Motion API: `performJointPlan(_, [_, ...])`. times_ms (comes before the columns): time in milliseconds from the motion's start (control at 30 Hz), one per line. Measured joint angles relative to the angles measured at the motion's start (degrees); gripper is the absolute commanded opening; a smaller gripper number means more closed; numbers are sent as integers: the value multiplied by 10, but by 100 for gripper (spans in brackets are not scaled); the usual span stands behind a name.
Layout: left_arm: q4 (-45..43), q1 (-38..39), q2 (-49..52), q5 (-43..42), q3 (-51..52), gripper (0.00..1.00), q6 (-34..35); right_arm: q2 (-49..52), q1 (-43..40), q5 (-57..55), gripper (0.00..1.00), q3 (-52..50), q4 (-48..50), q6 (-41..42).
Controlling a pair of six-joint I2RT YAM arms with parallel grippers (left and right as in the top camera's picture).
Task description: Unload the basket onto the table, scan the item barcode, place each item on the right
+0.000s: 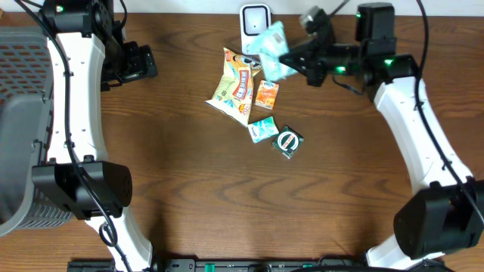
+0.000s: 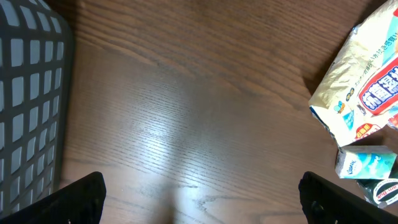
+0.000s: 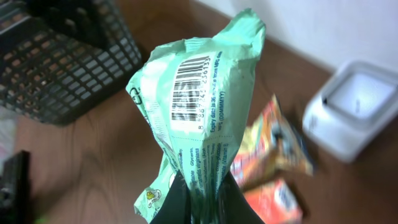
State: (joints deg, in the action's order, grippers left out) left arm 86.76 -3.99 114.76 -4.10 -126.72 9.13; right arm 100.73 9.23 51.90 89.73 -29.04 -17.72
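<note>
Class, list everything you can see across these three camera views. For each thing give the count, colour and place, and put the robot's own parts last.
mint packet: one, mint green, barcode showing, held up near the scanner
barcode scanner: one, white, far edge of the table
snack bag: one, cream with red and blue print, mid-table
orange packet: one, orange, beside the snack bag
teal packet: one, teal, on the near side of the snack bag
dark packet: one, black with a round logo, beside the teal packet
basket: one, grey mesh, left edge
table: one, brown wood
left gripper: one, black, open over bare wood
right gripper: one, black, shut on the mint packet
</note>
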Motion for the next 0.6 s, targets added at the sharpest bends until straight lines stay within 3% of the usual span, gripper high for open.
performJointPlan(167, [0,0,0,0,0,98,0,-8,45,-36,1,2,70,-9])
performJointPlan(400, [0,0,0,0,0,98,0,-8,87,-179,1,2,73,-14])
performJointPlan(600, [0,0,0,0,0,98,0,-8,99,-224,1,2,72,-24])
